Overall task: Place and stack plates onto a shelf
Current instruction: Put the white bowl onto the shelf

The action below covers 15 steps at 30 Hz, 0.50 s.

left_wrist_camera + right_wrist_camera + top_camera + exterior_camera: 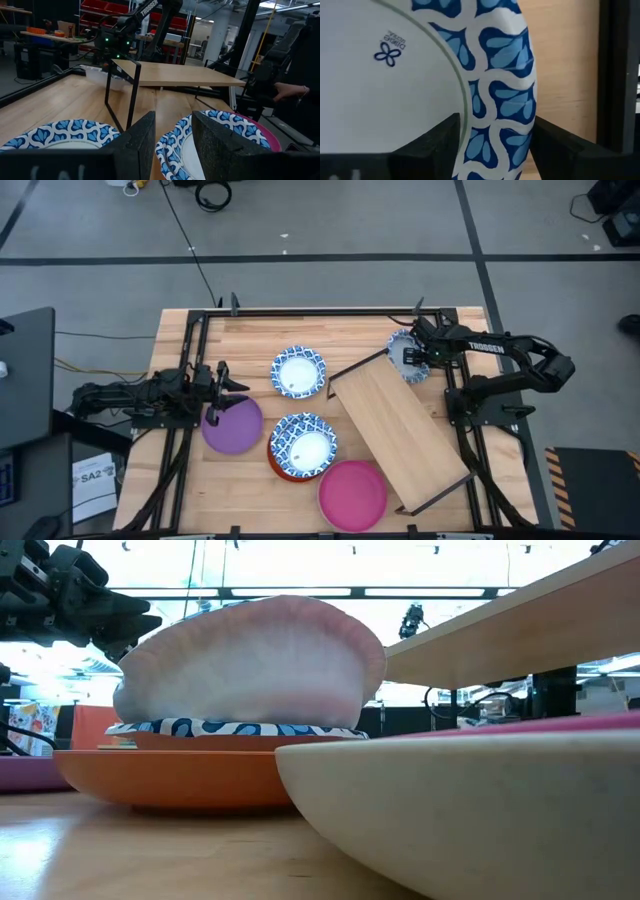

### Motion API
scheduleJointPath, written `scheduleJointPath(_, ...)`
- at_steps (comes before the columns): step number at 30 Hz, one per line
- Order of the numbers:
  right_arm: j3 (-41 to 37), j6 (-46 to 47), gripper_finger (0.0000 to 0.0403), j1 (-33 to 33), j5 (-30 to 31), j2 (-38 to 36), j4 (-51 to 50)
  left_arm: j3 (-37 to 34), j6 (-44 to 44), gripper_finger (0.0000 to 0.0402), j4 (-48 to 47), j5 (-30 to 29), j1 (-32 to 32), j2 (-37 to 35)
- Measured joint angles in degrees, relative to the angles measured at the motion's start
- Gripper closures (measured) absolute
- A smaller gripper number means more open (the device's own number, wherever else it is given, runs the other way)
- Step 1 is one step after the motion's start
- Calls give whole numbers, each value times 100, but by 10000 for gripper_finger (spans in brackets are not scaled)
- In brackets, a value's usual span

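The right gripper (492, 145) is closing on a plate (408, 356) at its rim; it could slip before the shelf (400, 430).

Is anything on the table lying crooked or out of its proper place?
Yes. The shelf lies diagonally across the table, not square to its edges. Two blue-and-white plates sit on the orange-red plate.
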State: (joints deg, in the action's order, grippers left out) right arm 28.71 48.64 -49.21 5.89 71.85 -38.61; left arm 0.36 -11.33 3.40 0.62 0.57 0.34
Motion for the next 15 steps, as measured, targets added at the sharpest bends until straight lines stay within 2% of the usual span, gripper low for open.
scheduleJointPath(9,-7,-13,262,2,-9,2,136,0,4,269,-2,0,-1,0)
scheduleJointPath(15,-7,-11,292,2,-42,3,164,0,9,269,-2,0,1,0)
